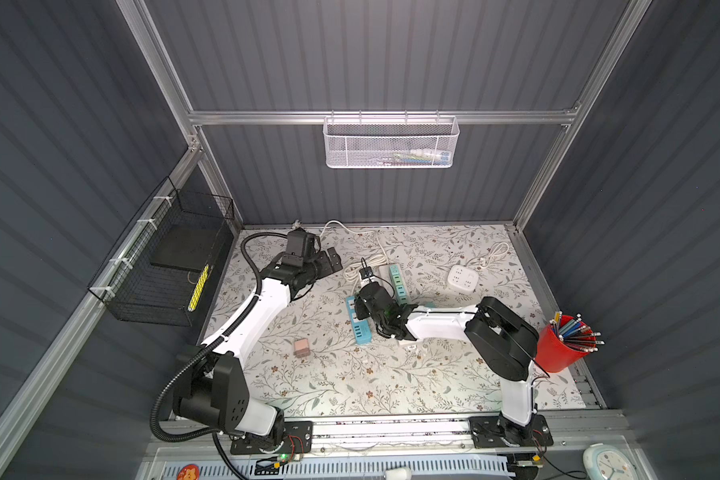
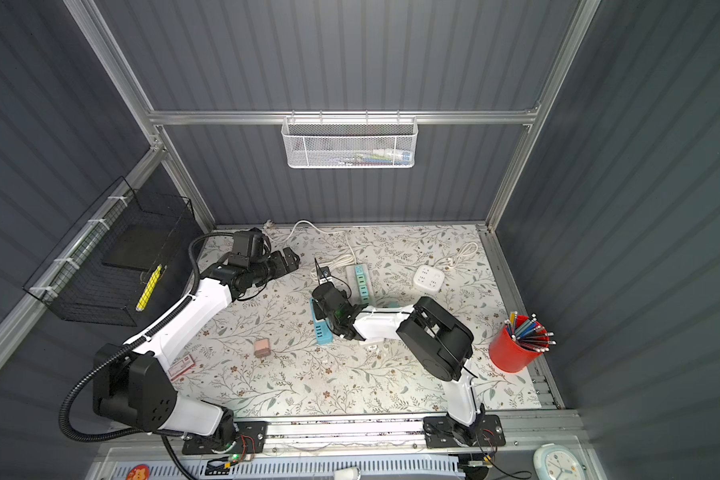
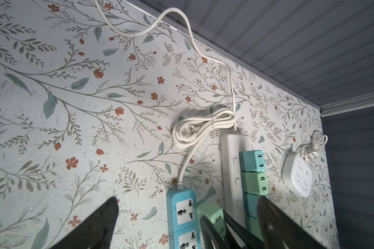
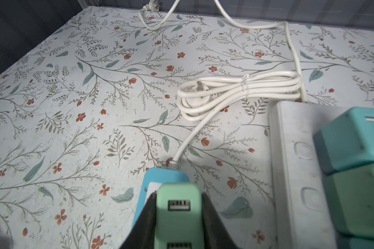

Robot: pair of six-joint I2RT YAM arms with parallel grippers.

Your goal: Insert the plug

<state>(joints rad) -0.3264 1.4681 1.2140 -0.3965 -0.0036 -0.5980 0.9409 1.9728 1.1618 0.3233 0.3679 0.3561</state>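
Clamping the green plug (image 4: 177, 191) in the right gripper (image 4: 178, 203), squeezing its two sides, USB face turned toward the wrist camera. Holding it just over the cord end of the blue power strip (image 3: 181, 217), apparently not seated yet, leaving the end socket (image 3: 183, 210) empty in the left wrist view and hiding the prongs underneath. Judging this to be the alignment step. Next: squaring the prongs over that socket, then pressing straight down without skidding the strip. Idling with the left gripper (image 1: 332, 261) released, jaws wide, near the back of the table (image 1: 350, 386), well apart, free for bracing. Passing just beside a white strip (image 3: 231, 155) carrying more adapters.
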